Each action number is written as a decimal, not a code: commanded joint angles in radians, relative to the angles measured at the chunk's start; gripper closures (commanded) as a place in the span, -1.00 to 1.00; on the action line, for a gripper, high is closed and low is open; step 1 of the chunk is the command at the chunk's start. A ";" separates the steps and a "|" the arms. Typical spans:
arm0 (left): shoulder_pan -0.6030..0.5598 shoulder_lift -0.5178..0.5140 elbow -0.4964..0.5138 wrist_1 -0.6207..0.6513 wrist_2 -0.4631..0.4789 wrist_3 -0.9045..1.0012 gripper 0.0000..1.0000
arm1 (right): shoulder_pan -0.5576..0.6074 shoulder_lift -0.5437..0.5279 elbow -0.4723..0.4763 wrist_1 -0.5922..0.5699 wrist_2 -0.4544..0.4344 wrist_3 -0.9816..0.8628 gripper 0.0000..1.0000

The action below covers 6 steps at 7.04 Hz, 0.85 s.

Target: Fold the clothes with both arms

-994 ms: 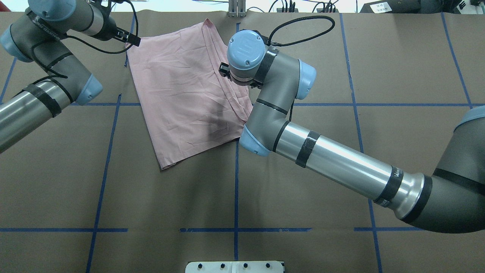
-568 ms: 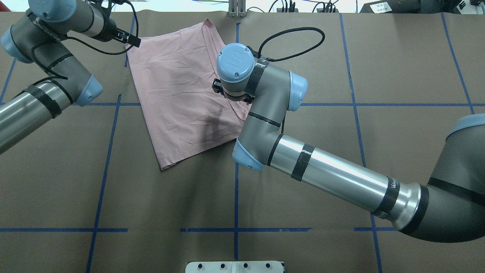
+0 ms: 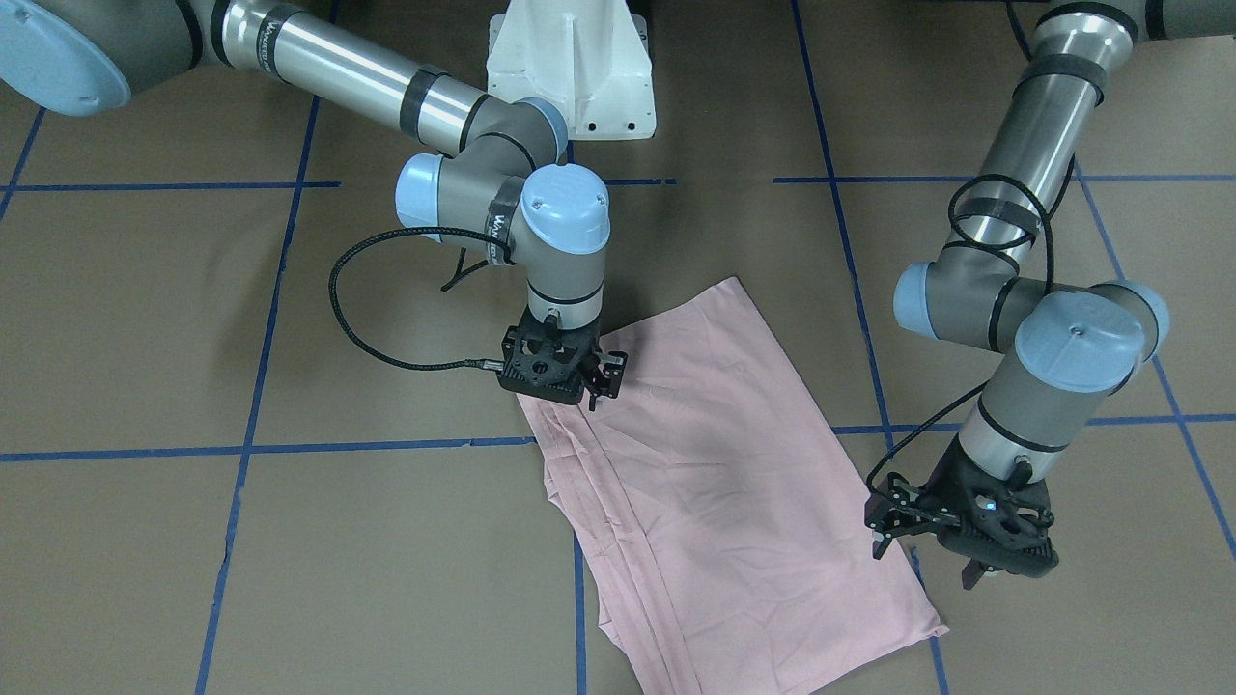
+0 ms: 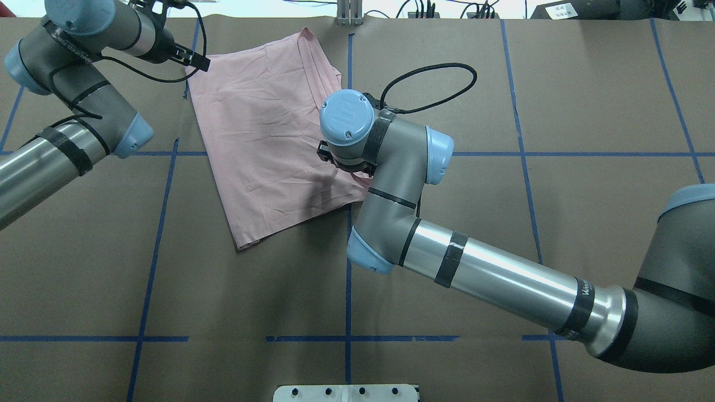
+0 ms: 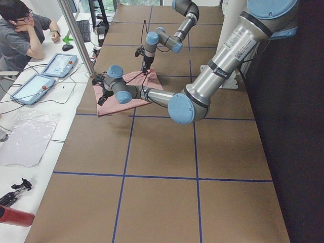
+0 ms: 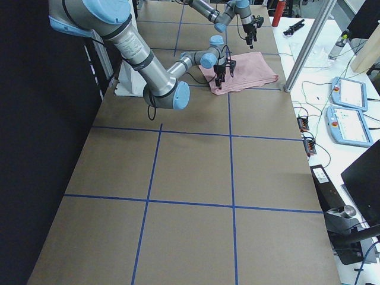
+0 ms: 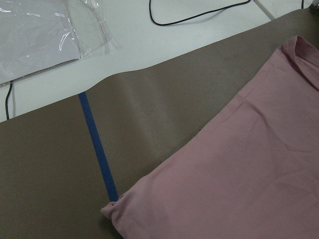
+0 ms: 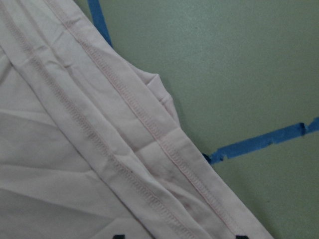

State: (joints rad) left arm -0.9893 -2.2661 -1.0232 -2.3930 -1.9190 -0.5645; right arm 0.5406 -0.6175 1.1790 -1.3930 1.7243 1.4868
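The pale pink folded T-shirt (image 4: 262, 139) lies flat on the far half of the brown paper-covered table (image 4: 447, 251), a little left of the middle in the overhead view. It sits slanted across the blue tape lines (image 4: 151, 234) that mark big squares on the table. The side that shows is plain pink cloth with small wrinkles. Along one long edge, several sewn hems (image 8: 149, 134) lie stacked like steps.

The black right gripper (image 3: 599, 391) points down at that stepped edge, near the end of the shirt closest to the robot. In its wrist view its two fingertips (image 8: 117, 235) peek in at the bottom, wide apart, so it is spread and grips nothing. It is hard to tell if it touches the cloth. A black cable (image 3: 357, 319) loops out from it. The silver-grey right arm (image 4: 491, 273) with light blue caps reaches in across the table.

The black left gripper (image 3: 924, 563) hangs just beside the shirt's left corner, on the side far from the robot. Its fingers are spread too, with nothing between them. The silver-grey left arm (image 4: 50, 151) bends in from the left.

The white robot base (image 3: 572, 68) stands at the table's near edge. At the white side table a person in a grey top (image 5: 23, 35) sits by two tablets (image 5: 58, 65), and a clear plastic bag (image 7: 35, 35) lies there.
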 commanded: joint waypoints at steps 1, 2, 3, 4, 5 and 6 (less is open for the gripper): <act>0.001 0.000 0.000 -0.002 0.000 0.000 -1.00 | -0.019 -0.004 0.001 0.002 -0.005 0.001 -0.57; 0.001 0.000 0.000 -0.002 0.000 0.000 -1.00 | -0.022 -0.008 0.001 0.003 -0.005 0.003 -0.52; 0.001 0.000 0.000 -0.002 0.000 0.000 -1.00 | -0.024 -0.011 0.001 0.006 -0.008 0.004 -0.24; 0.001 0.000 0.000 -0.002 0.000 0.000 -1.00 | -0.024 -0.014 0.002 0.006 -0.008 0.025 0.46; 0.003 0.000 0.000 -0.002 0.002 0.000 -1.00 | -0.024 -0.018 0.019 0.006 -0.008 0.048 0.99; 0.006 0.000 0.000 -0.002 0.000 0.000 -1.00 | -0.024 -0.022 0.028 0.006 -0.008 0.062 1.00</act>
State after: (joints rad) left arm -0.9858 -2.2657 -1.0232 -2.3946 -1.9184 -0.5645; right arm 0.5170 -0.6348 1.1949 -1.3869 1.7167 1.5295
